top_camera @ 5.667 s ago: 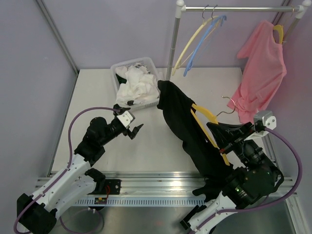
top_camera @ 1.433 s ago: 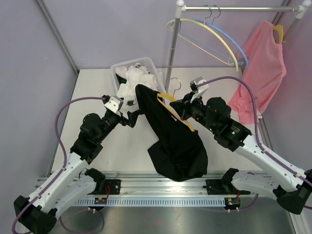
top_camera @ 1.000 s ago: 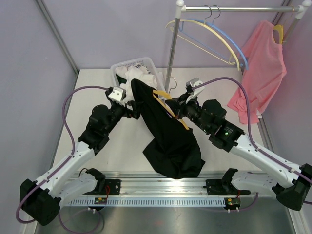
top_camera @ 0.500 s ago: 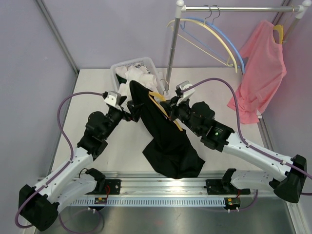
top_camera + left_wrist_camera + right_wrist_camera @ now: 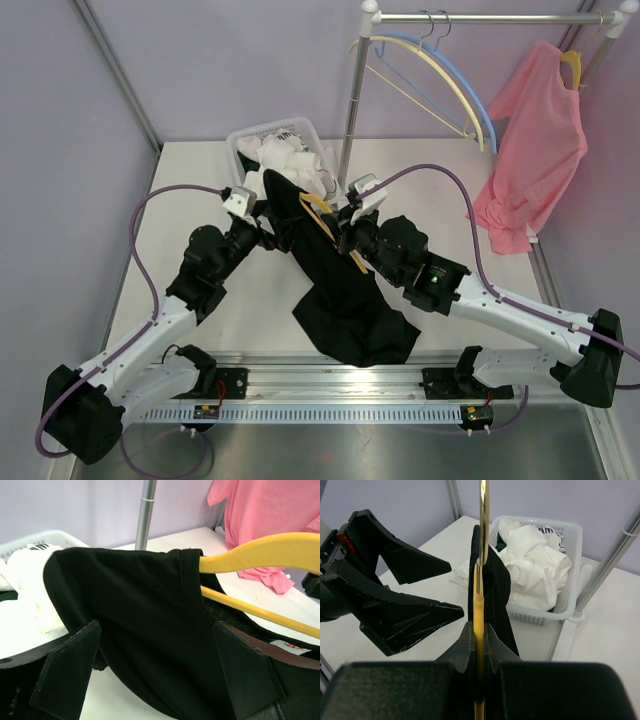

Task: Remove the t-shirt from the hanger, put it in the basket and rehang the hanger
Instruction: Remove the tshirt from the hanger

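Where the right gripper (image 5: 477, 630) clamps the yellow hanger (image 5: 479, 600), seen edge-on and cut off above, the black t-shirt (image 5: 135, 605) hangs on it just ahead. The left gripper (image 5: 155, 645) stands wide apart, flanking the shirt's shoulder. One hanger arm is hidden inside the cloth.

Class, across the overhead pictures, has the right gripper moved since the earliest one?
Yes: the right gripper carried the yellow hanger leftward and farther back, toward the white basket.
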Tool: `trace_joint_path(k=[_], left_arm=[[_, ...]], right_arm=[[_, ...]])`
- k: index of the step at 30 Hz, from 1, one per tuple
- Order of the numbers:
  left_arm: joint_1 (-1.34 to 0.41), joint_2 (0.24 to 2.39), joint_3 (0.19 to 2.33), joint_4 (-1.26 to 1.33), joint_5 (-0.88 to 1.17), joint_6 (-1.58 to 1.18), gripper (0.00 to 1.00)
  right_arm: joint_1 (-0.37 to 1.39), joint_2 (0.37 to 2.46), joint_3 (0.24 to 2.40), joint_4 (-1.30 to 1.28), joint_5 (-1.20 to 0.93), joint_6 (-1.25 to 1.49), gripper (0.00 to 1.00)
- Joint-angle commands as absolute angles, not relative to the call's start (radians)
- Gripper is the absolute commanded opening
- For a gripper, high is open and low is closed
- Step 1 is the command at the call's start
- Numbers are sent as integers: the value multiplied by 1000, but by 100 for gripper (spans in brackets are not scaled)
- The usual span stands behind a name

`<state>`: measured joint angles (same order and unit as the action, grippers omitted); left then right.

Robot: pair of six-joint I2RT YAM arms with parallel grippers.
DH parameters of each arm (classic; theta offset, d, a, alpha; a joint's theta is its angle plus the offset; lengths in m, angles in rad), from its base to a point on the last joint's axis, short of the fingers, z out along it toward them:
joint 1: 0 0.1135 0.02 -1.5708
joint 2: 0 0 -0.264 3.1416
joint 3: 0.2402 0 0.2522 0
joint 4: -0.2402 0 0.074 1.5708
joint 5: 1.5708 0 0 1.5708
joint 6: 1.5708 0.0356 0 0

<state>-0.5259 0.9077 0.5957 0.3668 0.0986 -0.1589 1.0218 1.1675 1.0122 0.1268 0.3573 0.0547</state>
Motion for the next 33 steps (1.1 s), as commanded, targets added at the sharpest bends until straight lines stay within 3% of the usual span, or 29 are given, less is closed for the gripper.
trace_joint_path(k=[1, 19, 24, 28, 29, 33], left_arm=[[-532, 919, 626, 439, 133, -166, 97], [-543, 965, 649, 453, 152, -186, 94], [-545, 996, 676, 430, 114, -181, 87], [-543, 1005, 687, 425, 52, -181, 70], [-543, 1005, 687, 425, 38, -178, 59], [-543, 993, 689, 416, 32, -167, 33]], right_arm=[[1043, 1167, 1081, 221, 419, 32, 0], [1078, 1209, 1111, 216, 449, 11, 0], [1092, 1206, 1108, 224, 446, 6, 0], [1103, 1203, 1108, 216, 448, 8, 0], [1104, 1204, 1109, 213, 451, 6, 0], [1106, 1209, 1112, 210, 472, -21, 0]])
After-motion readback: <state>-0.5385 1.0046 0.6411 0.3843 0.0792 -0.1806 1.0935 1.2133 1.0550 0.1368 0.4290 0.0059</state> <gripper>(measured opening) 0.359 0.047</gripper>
